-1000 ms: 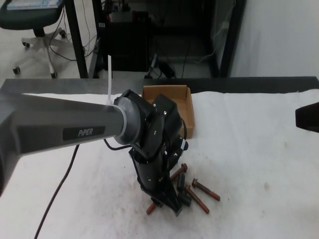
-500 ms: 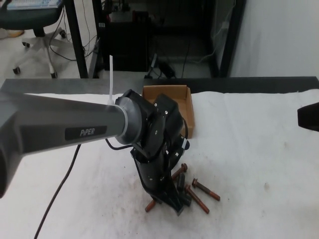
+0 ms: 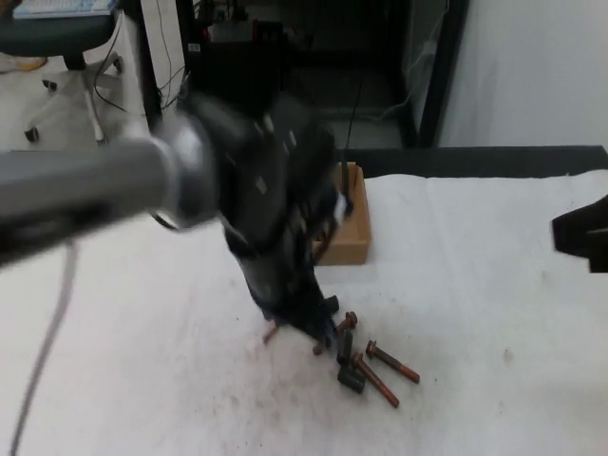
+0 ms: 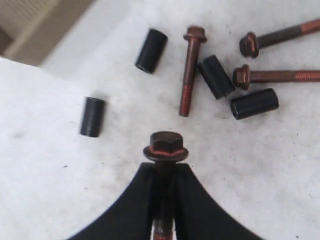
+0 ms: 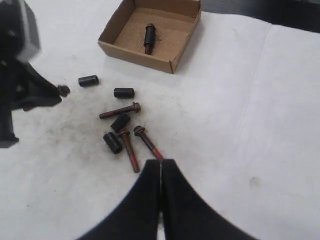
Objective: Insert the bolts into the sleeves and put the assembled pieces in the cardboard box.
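- Cloth (image 3: pixel 475 285), white and smudged, covered the bench; an office chair (image 3: pixel 57 33) stood at upper left of the high view.
- Cardboard box (image 3: pixel 353 245) sat mid-frame, with an assembled piece (image 5: pixel 148 35) inside.
- Loose bolts (image 3: pixel 391 362) and sleeves (image 3: pixel 351 379) lay at lower centre; the cloth ran on to the right edge.
- Left gripper (image 4: pixel 164 175) was clamped on a held bolt (image 4: pixel 165 148); the right gripper (image 5: pixel 161 170) had its fingers pressed together.

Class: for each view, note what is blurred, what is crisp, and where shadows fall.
High view: the arm is smeared by motion blur, the loose bolts beside it crisp. Left wrist view: the bolt in the left gripper and the sleeves are crisp, shadows faint. Right wrist view: the left gripper is blurred; the box casts a soft shadow on the cloth.
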